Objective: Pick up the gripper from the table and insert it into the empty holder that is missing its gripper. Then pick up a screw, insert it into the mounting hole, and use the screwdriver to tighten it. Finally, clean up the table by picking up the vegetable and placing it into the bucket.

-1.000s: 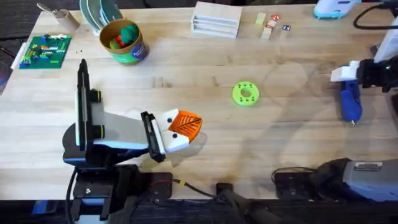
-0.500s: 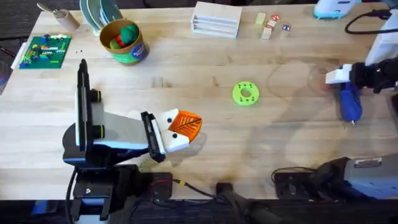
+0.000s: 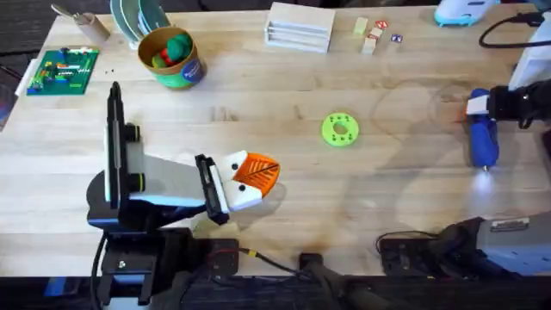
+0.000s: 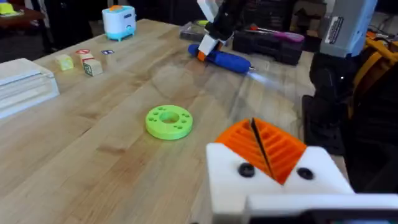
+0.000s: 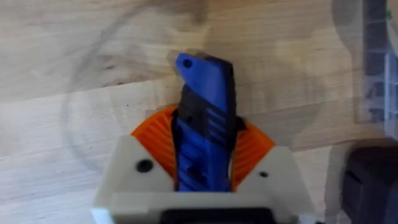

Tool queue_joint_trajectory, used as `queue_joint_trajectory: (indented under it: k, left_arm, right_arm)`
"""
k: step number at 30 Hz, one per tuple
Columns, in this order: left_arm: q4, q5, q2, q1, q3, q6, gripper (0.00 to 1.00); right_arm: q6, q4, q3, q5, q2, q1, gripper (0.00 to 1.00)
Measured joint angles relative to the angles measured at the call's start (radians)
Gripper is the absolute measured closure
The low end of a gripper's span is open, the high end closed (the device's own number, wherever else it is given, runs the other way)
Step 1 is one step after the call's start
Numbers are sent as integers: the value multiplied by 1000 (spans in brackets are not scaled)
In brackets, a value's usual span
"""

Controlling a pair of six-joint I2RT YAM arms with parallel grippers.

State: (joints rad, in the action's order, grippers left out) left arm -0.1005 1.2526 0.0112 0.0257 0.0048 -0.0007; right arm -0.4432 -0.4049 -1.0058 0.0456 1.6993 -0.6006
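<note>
The blue screwdriver [image 3: 483, 142] lies nearly level, low over the table [image 3: 344, 198] at the right edge, and my right gripper [image 3: 482, 110] is shut on its upper end. In the right wrist view its blue body [image 5: 204, 118] sits between the orange pads. My left gripper [image 3: 256, 175] rests near the front left, its orange pads shut together on nothing [image 4: 264, 146]. The bucket [image 3: 172, 58] stands at the back left with green and red vegetable pieces inside. The loose gripper, the holder and the screw are out of view.
A flat green disc with holes [image 3: 339, 129] lies mid-table. At the back edge are a white slatted block [image 3: 300, 26], small wooden blocks [image 3: 372, 36] and a pale blue device [image 3: 461, 10]. A green board [image 3: 62, 71] is at far left.
My right gripper has shifted and turned slightly with the screwdriver in it, so less of its white body shows. The left arm has not moved.
</note>
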Motion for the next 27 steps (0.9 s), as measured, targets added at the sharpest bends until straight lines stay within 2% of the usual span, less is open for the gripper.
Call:
queue_joint_trajectory:
  k: [2, 5, 15, 21, 27]
  left_arm:
    - [0, 0, 0, 0, 0, 0, 986]
    - [0, 0, 0, 0, 0, 0, 986]
    - [0, 0, 0, 0, 0, 0, 986]
    - [0, 0, 0, 0, 0, 0, 986]
    - [0, 0, 0, 0, 0, 0, 987]
  right_arm:
    - [-2, 1, 0, 0, 0, 0, 867]
    - [-6, 2, 0, 0, 0, 0, 974]
    - [33, -7, -9, 3, -3, 0, 978]
    - [78, -17, -9, 8, -196, 29, 978]
    - [91, -18, -11, 45, -426, 115, 978]
